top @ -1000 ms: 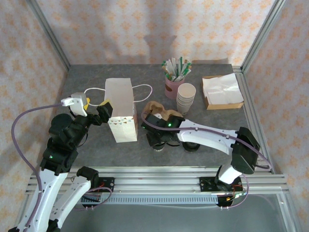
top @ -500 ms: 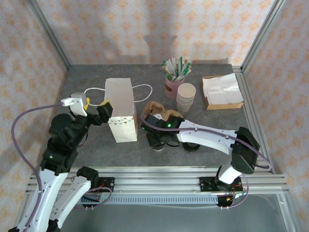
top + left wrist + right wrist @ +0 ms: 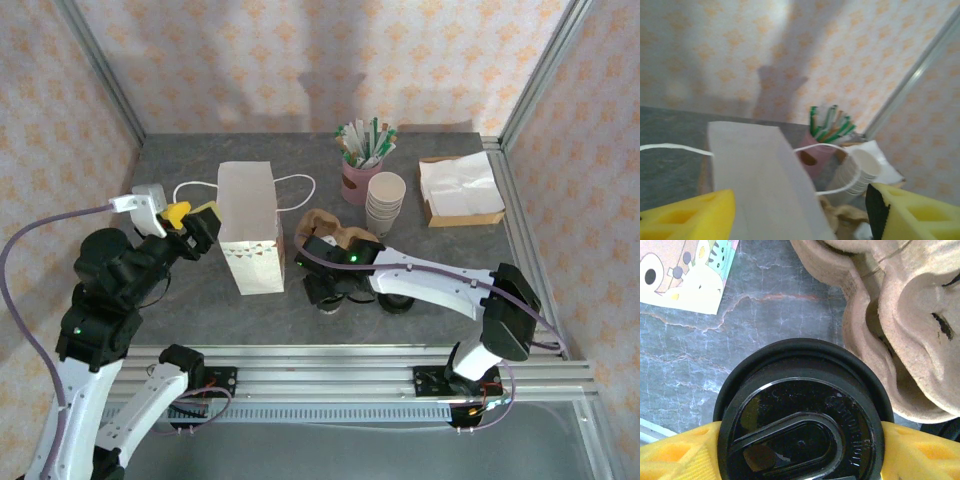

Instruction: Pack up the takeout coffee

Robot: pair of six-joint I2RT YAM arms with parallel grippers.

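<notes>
Takeout coffee (image 3: 800, 425), black lid up, stands on the grey worktop (image 3: 715, 350) at lower centre of the right wrist view, beside a moulded pulp carrier (image 3: 910, 325). Right hand (image 3: 800, 452): fingers flank the lid closely; whether they pinch it cannot be told. Left hand (image 3: 800, 210): spread, in the air beside the white paper bag (image 3: 760, 175).

Grey table (image 3: 180, 165): bag (image 3: 250, 240), takeout coffee (image 3: 800, 435), cups (image 3: 385, 203)

Upright takeout coffee (image 3: 800, 440), black lid on, on grey table (image 3: 765, 325) just beside pulp cup carrier (image 3: 910, 330)
</notes>
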